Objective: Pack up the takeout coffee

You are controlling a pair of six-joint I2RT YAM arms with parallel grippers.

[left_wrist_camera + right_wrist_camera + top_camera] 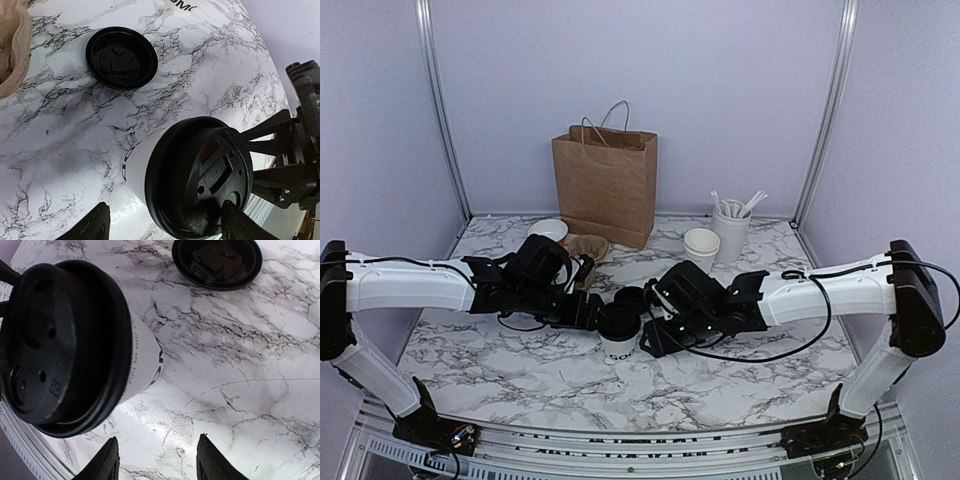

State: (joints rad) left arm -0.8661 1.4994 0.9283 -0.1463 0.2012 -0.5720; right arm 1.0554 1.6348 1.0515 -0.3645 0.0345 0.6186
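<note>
Spare lid [632,296] behind lidded cup [618,346]

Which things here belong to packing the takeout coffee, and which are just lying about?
For the job: small white paper cup with dark lettering; round black plastic lid fitted on it; probably the brown paper bag.
Lying about: loose second black plastic lid; white cup of stirrers; stack of white cups; brown moulded-pulp carrier.

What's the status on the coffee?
Left gripper open beside cup, right gripper open. Cup lidded, upright on table. Spare lid lies clear of it.
</note>
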